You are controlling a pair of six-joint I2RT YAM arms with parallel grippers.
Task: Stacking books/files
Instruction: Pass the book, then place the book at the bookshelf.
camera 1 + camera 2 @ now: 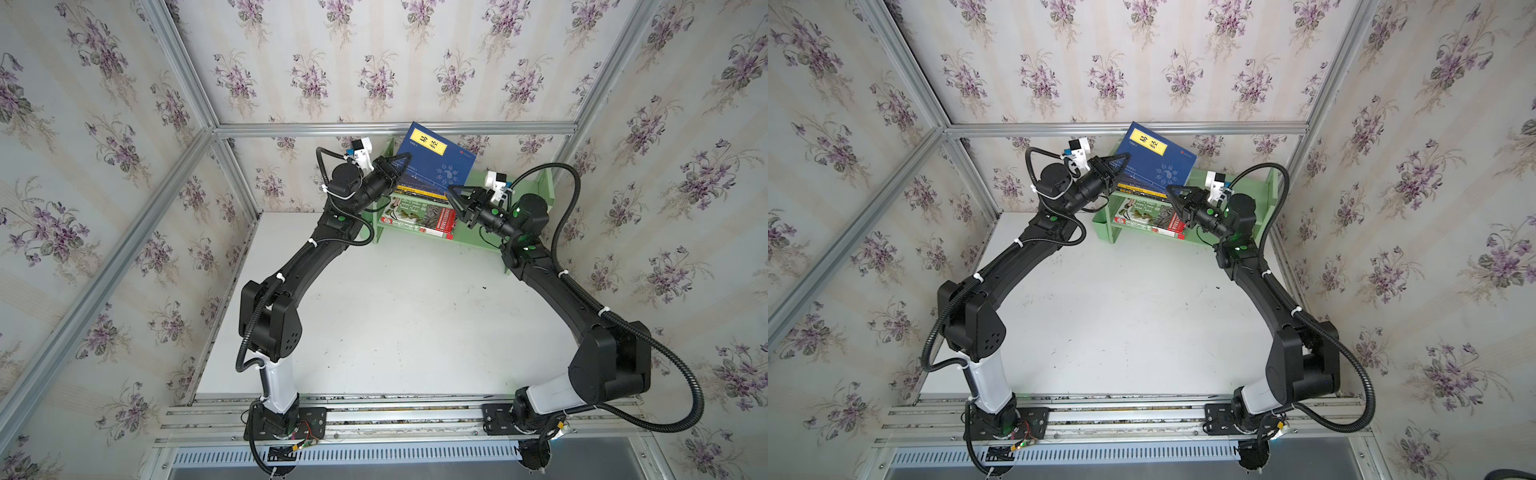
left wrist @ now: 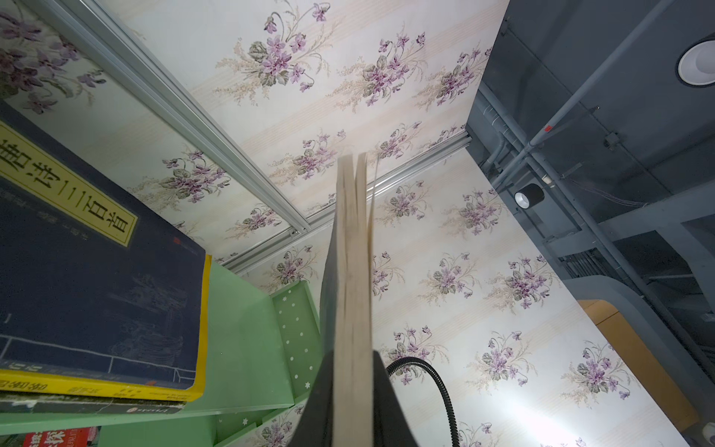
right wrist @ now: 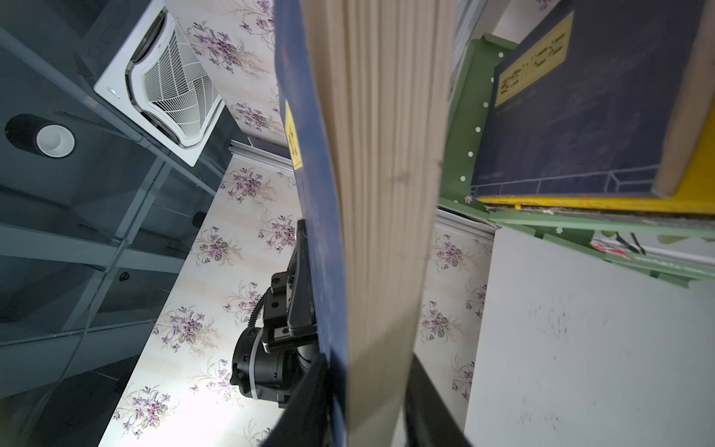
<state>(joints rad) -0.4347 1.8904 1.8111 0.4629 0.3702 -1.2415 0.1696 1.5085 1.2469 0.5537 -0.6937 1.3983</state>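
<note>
A navy book with a yellow label (image 1: 436,160) (image 1: 1154,160) is tilted up on edge above the pale green shelf (image 1: 536,183) (image 1: 1262,187). My left gripper (image 1: 405,160) (image 1: 1123,158) (image 2: 350,356) is shut on its left side, clamping the page edge (image 2: 350,271). My right gripper (image 1: 451,191) (image 1: 1170,190) (image 3: 367,363) is closing on its lower right corner, one finger on the blue cover and the other on the far side of the pages (image 3: 383,193). A second navy book (image 2: 96,271) (image 3: 580,116) tops a stack on the upper tier. The green plant-photo book (image 1: 415,216) lies on the lower tier.
The shelf stands against the back wall between both wrists. Aluminium frame bars (image 1: 395,129) and wallpapered walls close in the back and sides. The white table (image 1: 395,311) stretches in front of the shelf, between the two arms.
</note>
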